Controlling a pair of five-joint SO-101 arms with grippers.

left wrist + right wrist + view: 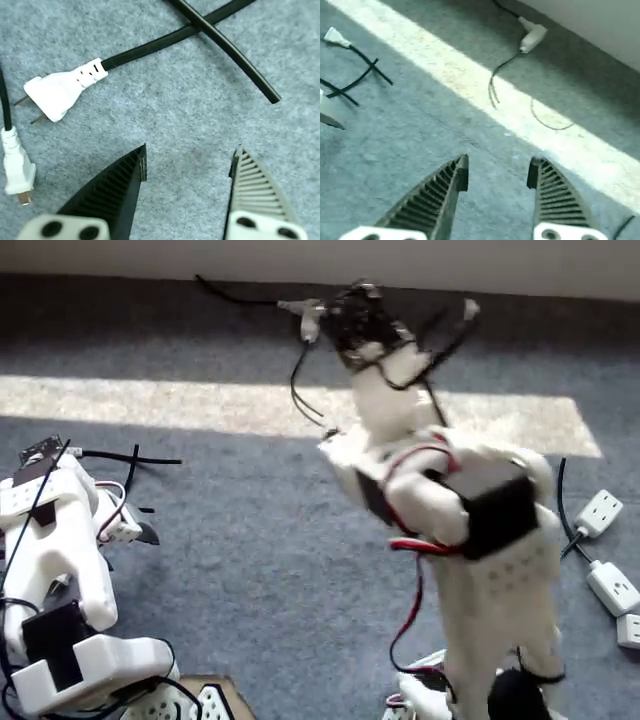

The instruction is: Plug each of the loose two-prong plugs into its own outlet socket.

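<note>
A white two-prong plug [59, 91] on a black cord lies on the grey carpet, ahead of my left gripper [190, 152]. That gripper is open and holds nothing. A second white plug [17, 169] lies beside it. My left gripper [135, 530] sits low at the left of the high view. My right gripper [498, 162] [365, 325] is open and empty above the carpet, held high on the raised arm. Another white plug [532, 36] lies near the wall [308, 318]. White outlet sockets [600, 511] lie at the far right.
Two black cords [220, 30] cross on the carpet beyond the left gripper. A sunlit strip [200, 405] runs across the carpet. More outlet blocks [613, 587] sit along a cord at the right edge. A pale wall [600, 25] borders the far side.
</note>
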